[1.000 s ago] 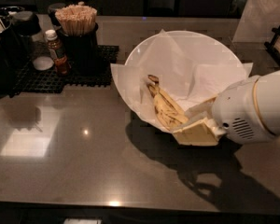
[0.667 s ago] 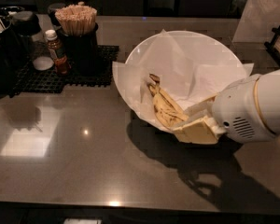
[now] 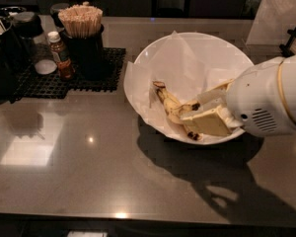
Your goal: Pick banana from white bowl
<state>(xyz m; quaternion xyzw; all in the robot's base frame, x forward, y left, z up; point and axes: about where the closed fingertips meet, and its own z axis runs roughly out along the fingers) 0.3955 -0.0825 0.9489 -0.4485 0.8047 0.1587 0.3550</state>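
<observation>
The white bowl [image 3: 237, 53] stands on the dark counter at centre right, lined with crinkled white paper [image 3: 187, 63]. The banana [image 3: 173, 107] lies on the paper in the bowl's near half. It is yellow and curved, and runs from a dark tip at the upper left down towards the near rim. A dark-speckled yellow end [image 3: 191, 134] shows just below it; I cannot tell whether that belongs to a second banana. My gripper [image 3: 197, 108] reaches into the bowl from the right and sits right at the banana's lower end. The white arm housing [image 3: 266, 102] hides the bowl's right side.
A black mat [image 3: 64, 78] at the back left holds a cup of wooden stir sticks [image 3: 82, 21], a small brown bottle [image 3: 60, 55] and dark containers [image 3: 10, 38]. A white bag [image 3: 281, 9] stands at the back right.
</observation>
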